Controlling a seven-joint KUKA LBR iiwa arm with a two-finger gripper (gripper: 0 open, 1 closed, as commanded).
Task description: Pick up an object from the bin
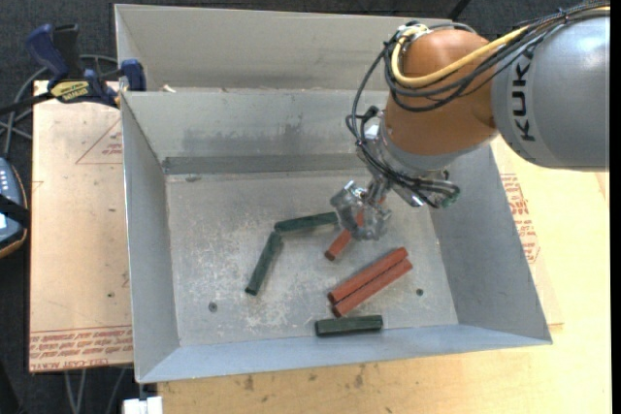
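Orange and round, the wrist cover [437,92] sits highest, closest to the eye above; under it hangs the gripper [362,216], low over the floor of the bin [146,238]; I cannot tell if the gripper is spread or pressed together.

Right at the gripper's tip lies a short red stick [338,245]; its top end touches the gripper or comes very close, and I cannot say that it is pinched. A green stick [306,225] lies just beside the tip, pointing away from the arm; a second green stick [263,265] lies past that one, farther from the gripper. Two long red sticks [369,281] lie side by side near the tip, toward the near wall; a dark green bar [347,326] lies beyond them, well apart from the gripper.

I think the short red stick is the one to take; it looks light, hard and stiff, so it should not bend or break; its sides look smooth, so it may slip or spin; a hold across its thin middle seems best, not at the end.
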